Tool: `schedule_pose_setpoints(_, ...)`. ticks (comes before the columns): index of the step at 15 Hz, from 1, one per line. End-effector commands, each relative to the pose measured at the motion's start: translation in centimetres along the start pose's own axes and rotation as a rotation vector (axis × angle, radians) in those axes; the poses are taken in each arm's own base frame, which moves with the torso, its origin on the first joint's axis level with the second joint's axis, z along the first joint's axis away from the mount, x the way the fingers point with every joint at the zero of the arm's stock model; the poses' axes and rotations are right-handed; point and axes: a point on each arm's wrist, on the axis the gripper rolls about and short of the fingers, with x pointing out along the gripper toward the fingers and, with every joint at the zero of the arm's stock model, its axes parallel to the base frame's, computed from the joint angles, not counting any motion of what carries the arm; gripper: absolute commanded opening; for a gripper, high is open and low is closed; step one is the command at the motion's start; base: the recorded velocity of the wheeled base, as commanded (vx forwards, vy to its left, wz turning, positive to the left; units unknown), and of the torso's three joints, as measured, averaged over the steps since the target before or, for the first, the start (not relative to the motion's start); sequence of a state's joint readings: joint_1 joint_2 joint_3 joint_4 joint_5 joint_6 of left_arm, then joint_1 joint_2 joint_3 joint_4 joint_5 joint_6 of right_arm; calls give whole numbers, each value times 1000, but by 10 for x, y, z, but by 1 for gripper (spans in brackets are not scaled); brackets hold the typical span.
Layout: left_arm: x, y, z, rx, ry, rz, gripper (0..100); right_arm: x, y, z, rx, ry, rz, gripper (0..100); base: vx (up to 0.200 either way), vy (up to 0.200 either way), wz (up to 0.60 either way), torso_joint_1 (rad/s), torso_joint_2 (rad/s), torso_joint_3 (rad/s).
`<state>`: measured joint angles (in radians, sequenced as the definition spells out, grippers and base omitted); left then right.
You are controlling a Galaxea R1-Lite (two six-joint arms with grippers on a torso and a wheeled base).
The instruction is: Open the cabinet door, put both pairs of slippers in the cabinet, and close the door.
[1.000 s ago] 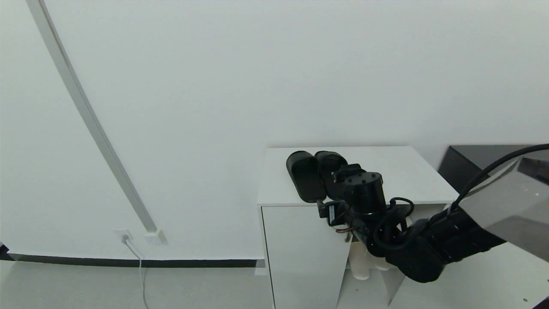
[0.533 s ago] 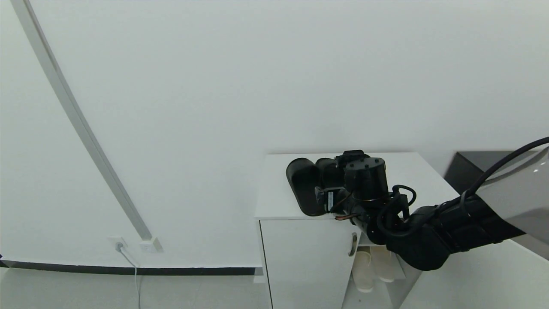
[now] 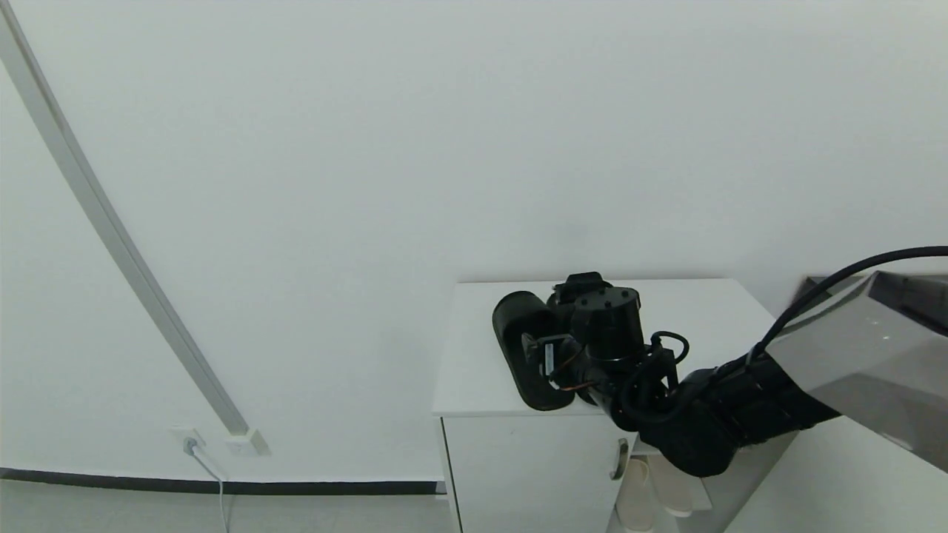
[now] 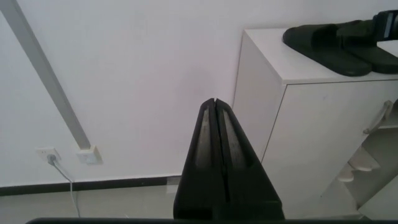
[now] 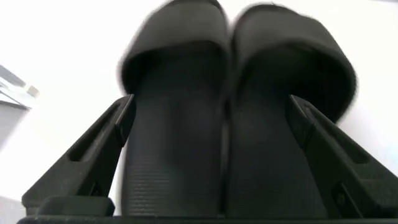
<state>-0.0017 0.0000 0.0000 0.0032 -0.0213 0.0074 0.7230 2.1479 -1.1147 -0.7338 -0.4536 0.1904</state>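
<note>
R gripper (image 5: 210, 106): fingers apart, straddling black slippers (image 3: 522, 333), which lie side by side on cabinet (image 3: 703, 326) top; contact unclear. L gripper (image 4: 214, 102): fingers together, off beside cabinet. Pair prob. light, soft, compressible; squeeze both mid-sole, outer edges. Inside cabinet: white slippers (image 3: 638, 503).

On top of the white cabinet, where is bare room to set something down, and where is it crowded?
Bare: the right part of the cabinet top, from the right arm to its right edge, and a narrow band left of the black slippers. Crowded: the front middle, where the right gripper, fingers open, flanks the pair.
</note>
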Motion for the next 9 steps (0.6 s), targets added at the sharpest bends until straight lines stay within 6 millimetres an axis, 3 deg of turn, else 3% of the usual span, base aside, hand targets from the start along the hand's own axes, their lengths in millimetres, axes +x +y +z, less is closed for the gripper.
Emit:
schedule_pose_setpoints(1,0,0,0,-1,1,0,0,18,1,-12,-9,17,-13,100,0,0,0,0,0,0)
schedule_pose_setpoints(9,0,0,0,-1,1,0,0,71,-13,-18,-23,-18,-41,100,0,0,0,0,0,0)
